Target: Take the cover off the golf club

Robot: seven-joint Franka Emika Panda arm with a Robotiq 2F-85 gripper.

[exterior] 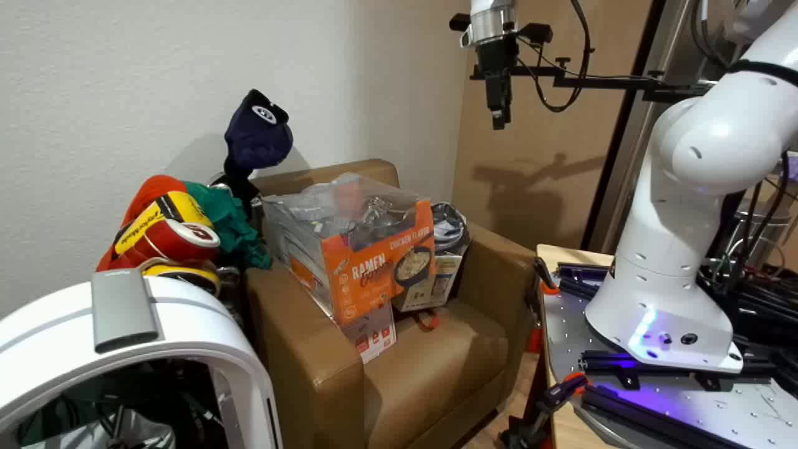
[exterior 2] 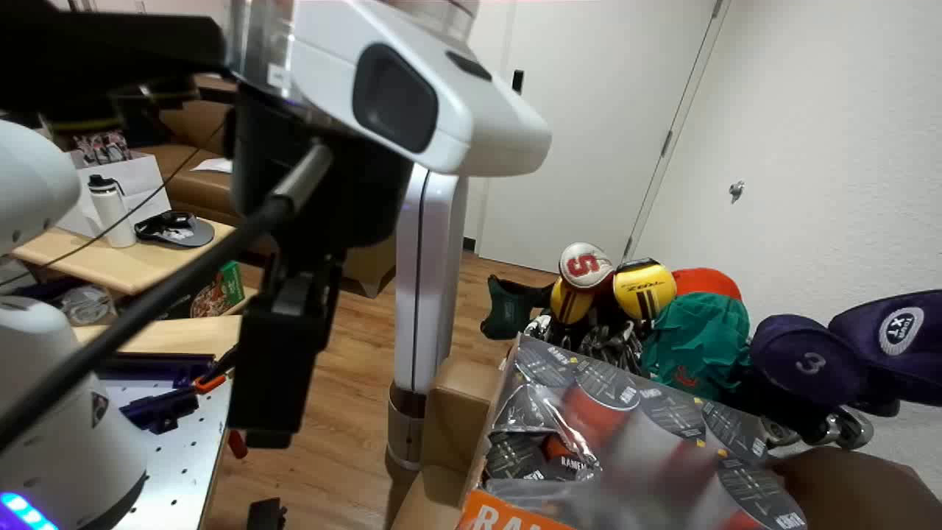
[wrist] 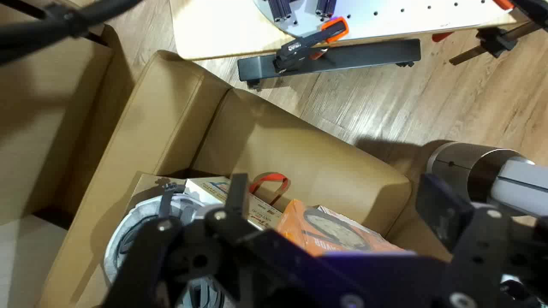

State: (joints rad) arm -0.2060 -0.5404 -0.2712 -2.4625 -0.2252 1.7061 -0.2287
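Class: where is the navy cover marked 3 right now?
In an exterior view, the navy cover is at the right, just right of the green fabric and beyond the ramen box.

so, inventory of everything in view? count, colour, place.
Armchair: 1, tan, near wall
Marked headcovers: 2, navy, beside armchair
Patterned headcovers: at least 2, yellow and red, beside armchair
Bunched fabric: count unclear, green and red, beside headcovers
Ramen box: 1, orange, on armchair
Ramen cups: several, dark lids, in box
Tower appliance: 1, white, beside armchair
Table: 1, pale wood, beside armchair
Perforated plate: 1, silver, on table
Clamps: 2, black and orange, table edge
Bottle: 1, white, background table
Arm: 1, white, above plate
Pincer: 1, black, open, above armchair level
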